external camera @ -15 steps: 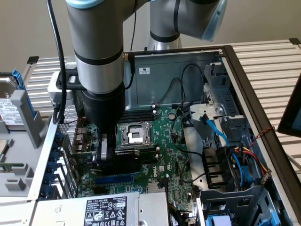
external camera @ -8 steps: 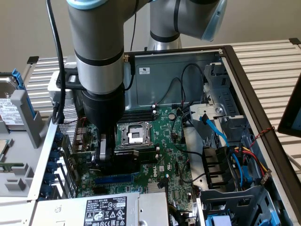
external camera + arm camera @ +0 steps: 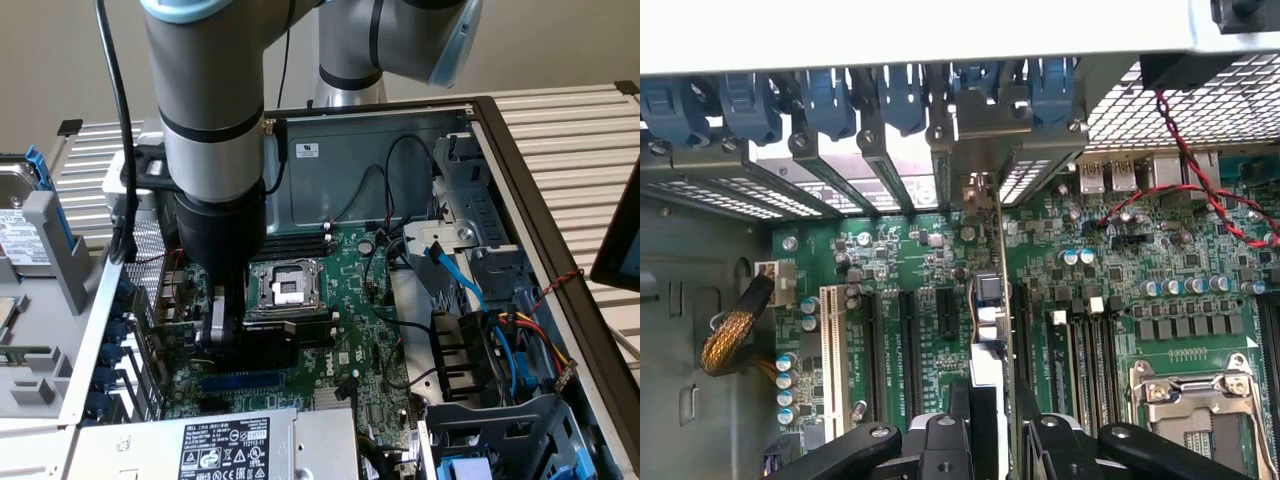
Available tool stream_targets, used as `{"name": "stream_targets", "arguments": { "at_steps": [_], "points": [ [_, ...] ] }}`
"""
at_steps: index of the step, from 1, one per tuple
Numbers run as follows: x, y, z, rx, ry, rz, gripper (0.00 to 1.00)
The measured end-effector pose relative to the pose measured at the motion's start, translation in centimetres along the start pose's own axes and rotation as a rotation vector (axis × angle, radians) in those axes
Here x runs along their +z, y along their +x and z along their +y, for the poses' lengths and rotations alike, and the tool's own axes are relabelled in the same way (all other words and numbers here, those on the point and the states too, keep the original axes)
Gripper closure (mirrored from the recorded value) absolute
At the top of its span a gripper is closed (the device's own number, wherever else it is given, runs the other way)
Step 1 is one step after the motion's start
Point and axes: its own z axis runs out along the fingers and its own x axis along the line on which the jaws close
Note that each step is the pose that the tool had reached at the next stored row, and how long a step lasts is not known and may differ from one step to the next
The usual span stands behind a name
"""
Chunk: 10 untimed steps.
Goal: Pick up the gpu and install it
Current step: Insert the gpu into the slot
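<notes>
The gpu (image 3: 987, 300) stands on edge between my fingers, running straight away from the wrist camera over the motherboard's (image 3: 1120, 270) expansion slots. Its silver end bracket (image 3: 975, 150) sits at the case's rear slot openings. My gripper (image 3: 985, 410) is shut on the card, with one black finger on each side. In the exterior view, the gripper (image 3: 228, 335) is low inside the open computer case, and the card's dark body (image 3: 295, 335) reaches toward that view's right, just below the CPU socket (image 3: 283, 288). I cannot tell whether the card's edge is fully down in a slot.
Blue slot latches (image 3: 830, 100) line the rear wall. Empty black slots (image 3: 908, 340) and a white slot (image 3: 830, 360) lie beside the card. Red wires (image 3: 1200, 170) cross near the ports. The power supply (image 3: 220, 445) and blue cables (image 3: 460, 275) crowd the case.
</notes>
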Motion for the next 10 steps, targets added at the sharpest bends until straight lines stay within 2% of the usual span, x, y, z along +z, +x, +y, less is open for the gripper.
{"name": "stream_targets", "arguments": {
  "at_steps": [10],
  "points": [
    [-0.03,0.08,-0.1,0.006,0.0002,-0.0026,0.73]
  ]
}}
